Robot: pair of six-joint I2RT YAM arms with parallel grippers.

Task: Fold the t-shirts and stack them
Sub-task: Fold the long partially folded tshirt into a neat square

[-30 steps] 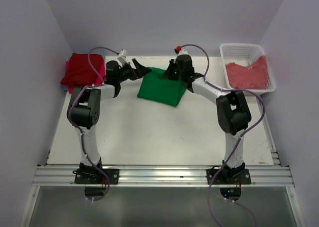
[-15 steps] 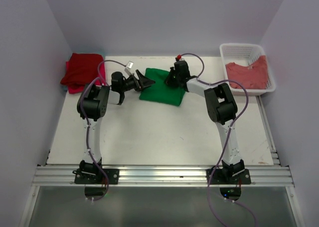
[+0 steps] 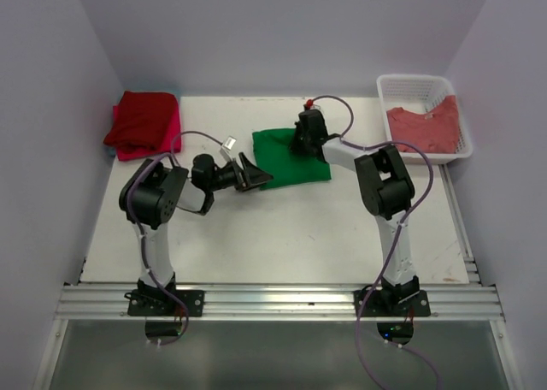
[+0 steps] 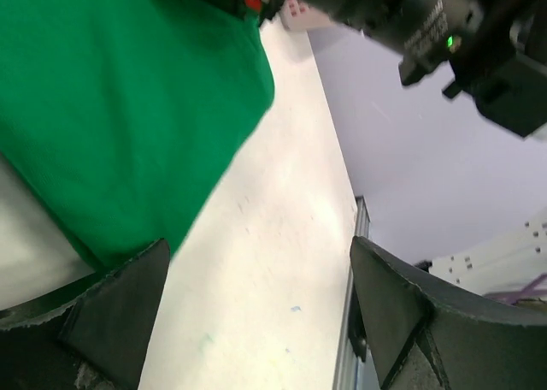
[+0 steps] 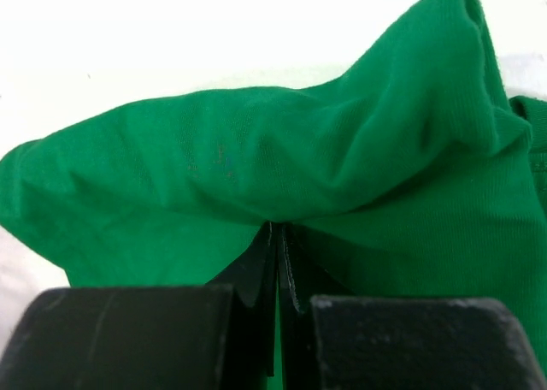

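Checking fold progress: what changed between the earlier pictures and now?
The open left gripper drew back from the far left edge of the bright green cloth t-shirt to its near left corner, holding nothing. The right gripper stayed shut on the shirt and dragged it slightly rightward, flattening it. The folded red t-shirts at far left and the salmon-red t-shirt in the white plastic lattice basket stayed put.

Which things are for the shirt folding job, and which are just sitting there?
For the job: green t-shirt, folded red t-shirts, salmon t-shirt.
Just there: white basket holding the salmon one, table.
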